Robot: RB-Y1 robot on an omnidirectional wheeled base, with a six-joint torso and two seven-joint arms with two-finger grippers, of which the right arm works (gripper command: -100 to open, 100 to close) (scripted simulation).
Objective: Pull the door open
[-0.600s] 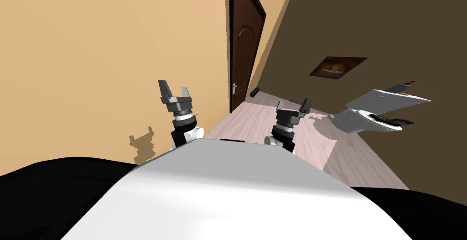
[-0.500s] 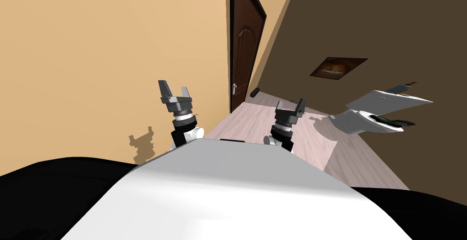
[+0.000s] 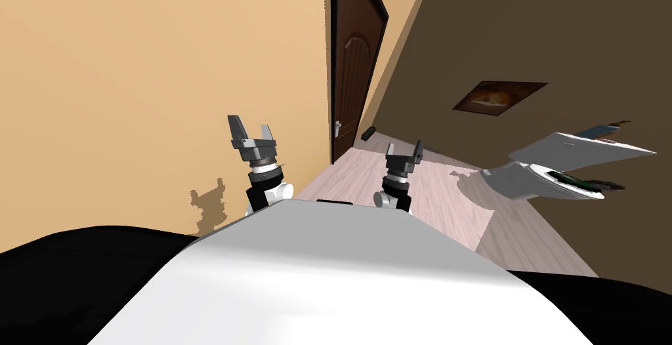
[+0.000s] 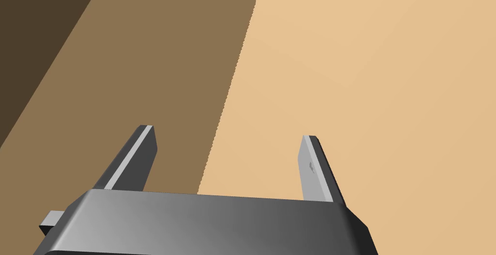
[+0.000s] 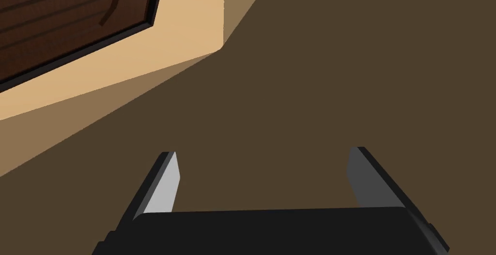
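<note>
The door point(image 3: 351, 65), dark brown and apparently closed in its frame, is set well ahead in the tan wall on the left, with its small pale handle point(image 3: 336, 126) on the nearer edge. Both pincers are held up with fingers apart and nothing between them: the left pincer point(image 3: 252, 125) beside the tan wall, the right pincer point(image 3: 403, 146) over the pale floor point(image 3: 354, 170). The handle is not yet reached. So small a handle could be missed or slipped off, the toilet point(image 3: 531, 177) on the right could be clipped in the approach, and the door's swing could be blocked if the base is parked too close.
</note>
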